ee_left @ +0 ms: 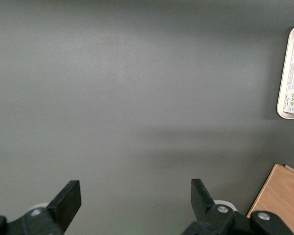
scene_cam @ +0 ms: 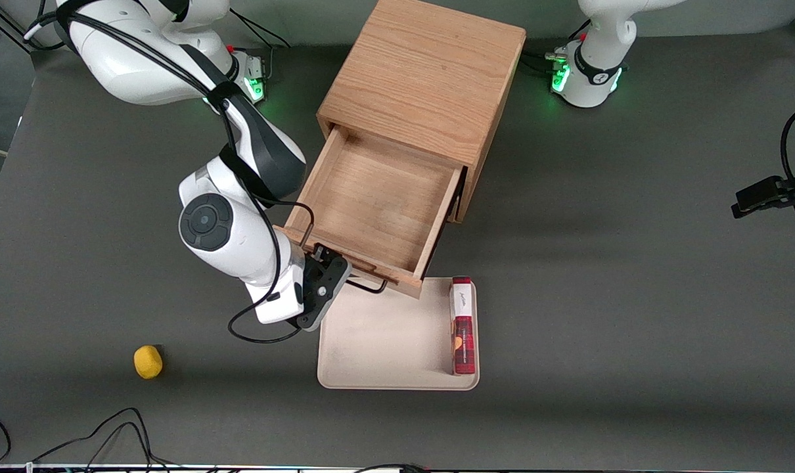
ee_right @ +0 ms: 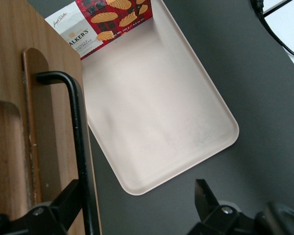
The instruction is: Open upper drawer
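Observation:
The upper drawer (scene_cam: 378,203) of the light oak cabinet (scene_cam: 424,72) stands pulled far out, and its inside is bare. Its black wire handle (scene_cam: 368,286) sits on the front nearest the front camera, over the edge of a beige tray. My gripper (scene_cam: 335,269) is at the handle end nearest the working arm. In the right wrist view the gripper (ee_right: 137,188) is open wide. The handle bar (ee_right: 78,137) runs between the fingers, close beside one finger (ee_right: 63,200); nothing is clamped. The drawer front (ee_right: 19,98) shows beside it. The bottom drawer is hidden under the upper one.
A beige tray (scene_cam: 384,341) lies in front of the drawer with a red shortbread box (scene_cam: 463,325) along its edge; both show in the right wrist view, tray (ee_right: 157,98) and box (ee_right: 103,19). A yellow ball (scene_cam: 148,362) lies toward the working arm's end.

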`<state>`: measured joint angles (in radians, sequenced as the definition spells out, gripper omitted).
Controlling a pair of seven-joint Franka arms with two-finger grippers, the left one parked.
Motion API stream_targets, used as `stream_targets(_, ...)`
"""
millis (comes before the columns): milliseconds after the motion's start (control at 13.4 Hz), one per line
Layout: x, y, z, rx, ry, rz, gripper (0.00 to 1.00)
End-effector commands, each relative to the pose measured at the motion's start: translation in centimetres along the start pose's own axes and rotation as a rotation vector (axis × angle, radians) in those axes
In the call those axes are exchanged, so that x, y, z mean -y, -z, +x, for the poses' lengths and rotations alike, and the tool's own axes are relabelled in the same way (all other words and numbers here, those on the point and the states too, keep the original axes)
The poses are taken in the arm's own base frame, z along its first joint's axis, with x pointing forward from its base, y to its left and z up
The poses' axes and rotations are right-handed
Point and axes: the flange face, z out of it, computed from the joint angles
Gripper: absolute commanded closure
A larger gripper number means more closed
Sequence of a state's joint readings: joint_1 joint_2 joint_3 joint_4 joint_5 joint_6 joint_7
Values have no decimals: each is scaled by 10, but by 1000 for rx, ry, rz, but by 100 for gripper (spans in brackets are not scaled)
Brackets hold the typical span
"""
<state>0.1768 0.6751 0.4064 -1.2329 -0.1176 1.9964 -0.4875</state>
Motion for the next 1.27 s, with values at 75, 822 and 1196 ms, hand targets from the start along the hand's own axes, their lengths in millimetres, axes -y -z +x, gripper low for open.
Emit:
stream_targets(75, -7, 7, 2, 4, -23, 2, 0)
stream_targets(822, -30, 72, -14, 24, -162, 59, 0)
stream_targets(1196, -49, 124, -65, 97, -297, 80, 0)
